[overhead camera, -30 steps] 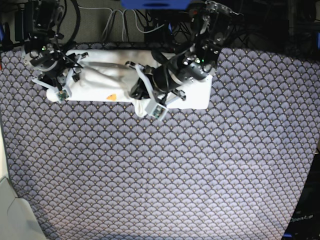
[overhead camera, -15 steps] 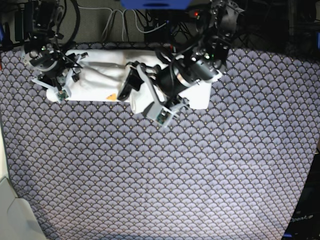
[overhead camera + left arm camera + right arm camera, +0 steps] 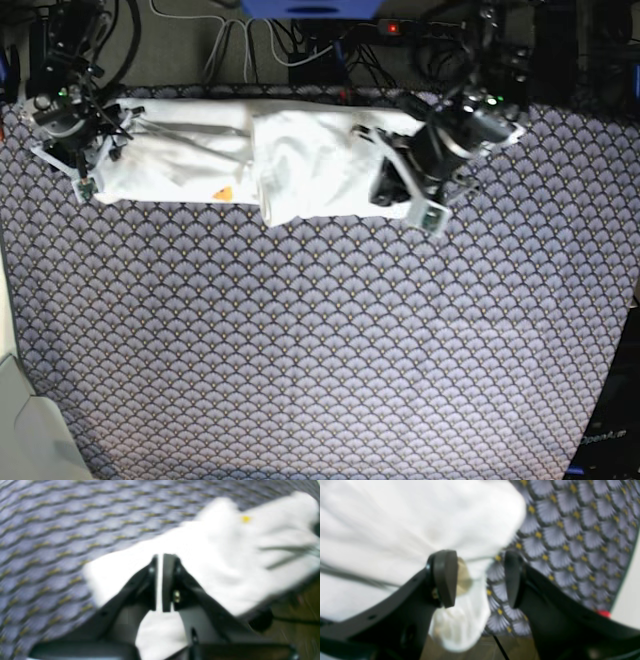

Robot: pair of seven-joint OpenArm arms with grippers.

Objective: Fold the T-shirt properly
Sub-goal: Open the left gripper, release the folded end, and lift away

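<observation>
Base view: T-shirt (image 3: 250,160) lying as long narrow band on bench (image 3: 320,350); crosswise folds left. Left jaws nearly together over cloth, right jaws apart at its end.

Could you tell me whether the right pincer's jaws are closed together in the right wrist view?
No, the right pincer stands open, with patterned cloth showing between its jaws beside the T-shirt.

1. The T-shirt (image 3: 240,165) is lying folded into a long, narrow white band along the far edge of the patterned cloth.
2. Its plain white reverse is facing up, with only a small orange-yellow spot of print showing near the front edge.
3. A thicker, rumpled fold is bulging near the band's middle, its lower corner hanging slightly forward.
4. The band's ends are reaching toward both arms.
</observation>
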